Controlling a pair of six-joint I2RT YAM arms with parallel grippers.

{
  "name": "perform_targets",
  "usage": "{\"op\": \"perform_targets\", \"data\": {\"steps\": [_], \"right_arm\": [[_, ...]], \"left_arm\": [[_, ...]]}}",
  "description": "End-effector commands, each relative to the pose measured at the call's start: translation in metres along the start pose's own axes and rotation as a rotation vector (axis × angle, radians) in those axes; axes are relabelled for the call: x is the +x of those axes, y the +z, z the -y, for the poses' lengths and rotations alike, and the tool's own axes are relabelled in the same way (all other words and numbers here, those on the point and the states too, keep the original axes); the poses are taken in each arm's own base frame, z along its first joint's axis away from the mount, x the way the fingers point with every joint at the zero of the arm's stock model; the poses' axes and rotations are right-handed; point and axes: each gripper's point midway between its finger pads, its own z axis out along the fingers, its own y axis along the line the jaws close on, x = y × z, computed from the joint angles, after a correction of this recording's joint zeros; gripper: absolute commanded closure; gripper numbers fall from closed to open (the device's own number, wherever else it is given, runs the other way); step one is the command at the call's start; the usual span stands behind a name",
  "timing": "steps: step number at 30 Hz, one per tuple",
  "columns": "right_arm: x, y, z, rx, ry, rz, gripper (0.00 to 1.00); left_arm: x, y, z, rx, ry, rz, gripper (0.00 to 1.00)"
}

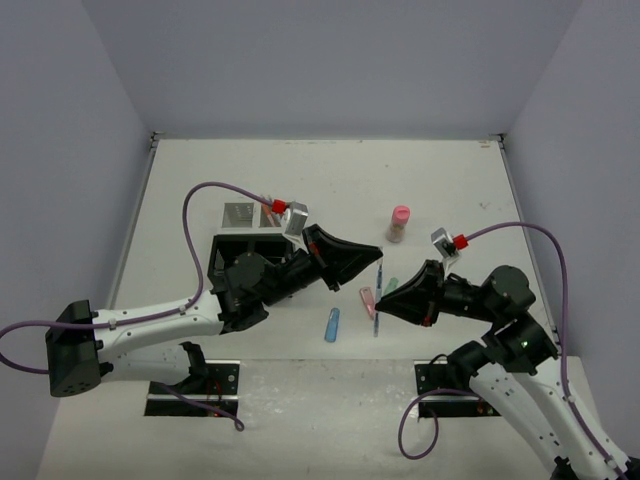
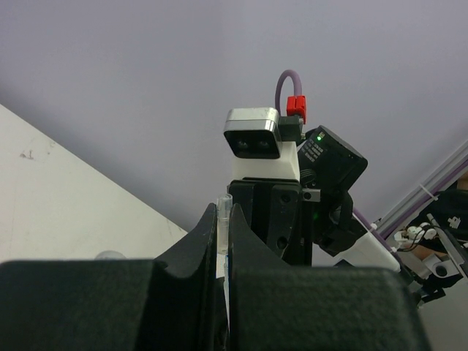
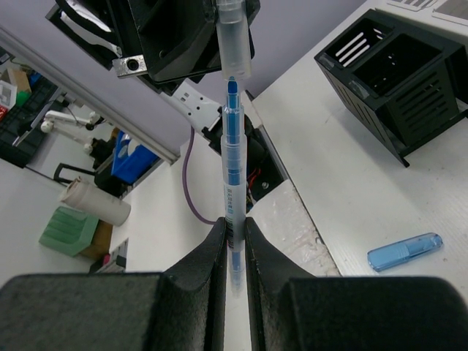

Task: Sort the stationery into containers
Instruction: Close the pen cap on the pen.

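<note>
Counting pincers first, Ana: how many, and what has each got?

Two, Ben. The left pincer (image 1: 372, 252) is squeezed almost fully closed on one clear cap (image 2: 224, 219), which stands up between its fingers. The right pincer (image 3: 234, 228) is closed nearly as far, clamped low on the barrel of one blue pen (image 3: 232, 168).

Where is the pen against the cap?

Straight below it, upright in the right pincer's tips. The pen's blue point sits at the mouth of the cap, and I cannot tell whether it is just inside or just clear. The two pincers face each other, apart, with the pen between them.

Loose stationery on the table (image 1: 300, 170)?

Four pieces. One blue capsule (image 1: 332, 325) lies near the right pincer, on its left-arm side. One pink piece (image 1: 368, 298) lies just beside that pincer's tip, on the same side. One green piece (image 1: 390, 286) lies just beyond the tip, beside the pen. Both are too small to say what they are. One pink-capped bottle (image 1: 399, 222) stands upright well beyond the right pincer, off to the right of the left pincer's tip.

And the containers?

One organiser (image 1: 228, 248), behind the left pincer and partly under that arm. Two black compartments (image 3: 428, 91) show in the right wrist view — one mesh compartment (image 1: 238, 214) shows from above, and the arm hides the rest.
</note>
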Motion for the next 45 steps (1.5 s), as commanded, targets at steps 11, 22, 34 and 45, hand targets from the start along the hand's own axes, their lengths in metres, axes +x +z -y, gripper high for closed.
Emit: {"op": "perform_targets", "data": {"steps": [11,22,34,45], "right_arm": [[-0.027,0.0,-0.011,0.028,-0.054,0.041,1.0],[-0.052,-0.005,-0.014,0.119,-0.138,0.063,1.0],[-0.058,-0.001,-0.013,0.126,-0.179,0.026,1.0],[-0.052,0.001,-0.01,0.111,-0.163,0.013,1.0]], "left_arm": [[0.001,0.003,0.009,0.053,-0.017,0.004,1.0],[0.016,0.002,-0.001,0.008,0.036,-0.081,1.0],[0.019,0.002,-0.015,-0.085,0.075,-0.139,0.75],[0.019,0.016,-0.01,-0.078,0.054,-0.149,0.63]]}}
